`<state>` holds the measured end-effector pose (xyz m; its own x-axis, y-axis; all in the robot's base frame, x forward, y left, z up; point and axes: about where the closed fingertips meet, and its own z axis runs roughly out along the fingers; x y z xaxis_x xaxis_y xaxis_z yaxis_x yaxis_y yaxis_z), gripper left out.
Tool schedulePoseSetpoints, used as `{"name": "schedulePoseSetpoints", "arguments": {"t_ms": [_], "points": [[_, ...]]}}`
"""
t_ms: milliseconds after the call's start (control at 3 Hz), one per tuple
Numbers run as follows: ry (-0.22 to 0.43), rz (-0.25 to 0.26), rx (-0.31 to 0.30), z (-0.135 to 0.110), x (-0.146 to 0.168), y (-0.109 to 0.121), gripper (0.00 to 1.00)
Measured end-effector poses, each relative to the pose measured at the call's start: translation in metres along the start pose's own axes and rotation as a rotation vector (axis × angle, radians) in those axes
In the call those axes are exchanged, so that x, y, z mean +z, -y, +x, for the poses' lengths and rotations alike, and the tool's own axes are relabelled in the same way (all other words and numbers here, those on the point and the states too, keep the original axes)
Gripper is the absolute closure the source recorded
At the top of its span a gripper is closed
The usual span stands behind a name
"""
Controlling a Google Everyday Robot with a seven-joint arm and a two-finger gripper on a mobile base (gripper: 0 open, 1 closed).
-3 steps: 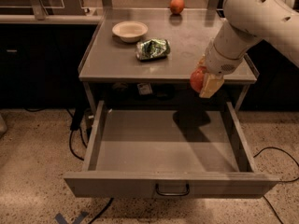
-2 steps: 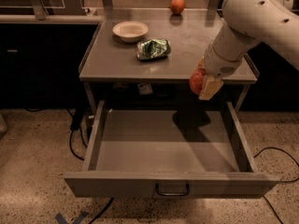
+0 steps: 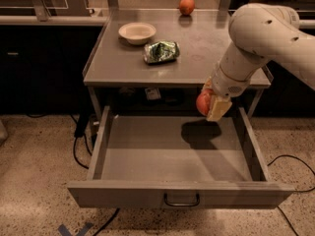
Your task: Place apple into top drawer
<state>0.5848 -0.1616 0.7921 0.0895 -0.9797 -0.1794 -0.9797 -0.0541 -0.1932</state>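
The red apple [image 3: 203,103] is held in my gripper [image 3: 210,104], which is shut on it. The gripper hangs from the white arm [image 3: 256,38] at the right, just in front of the table's front edge and above the back right part of the open top drawer [image 3: 172,154]. The apple's shadow falls on the drawer floor below it. The drawer is pulled fully out, grey, with a dark wire handle [image 3: 181,200] at the centre of its front panel. The drawer holds nothing.
On the grey table [image 3: 123,65] stand a cream bowl [image 3: 137,32], a crumpled green bag [image 3: 161,51] and a smaller orange fruit [image 3: 186,6] at the back. Black cables [image 3: 78,154] lie on the speckled floor at both sides of the drawer.
The gripper with the apple has lowered slightly toward the drawer. Nothing else has moved.
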Motion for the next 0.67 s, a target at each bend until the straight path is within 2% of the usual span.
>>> {"name": "schedulePoseSetpoints", "arguments": {"t_ms": [667], "points": [[0.022, -0.071, -0.018, -0.006, 0.052, -0.023, 1.00]]}}
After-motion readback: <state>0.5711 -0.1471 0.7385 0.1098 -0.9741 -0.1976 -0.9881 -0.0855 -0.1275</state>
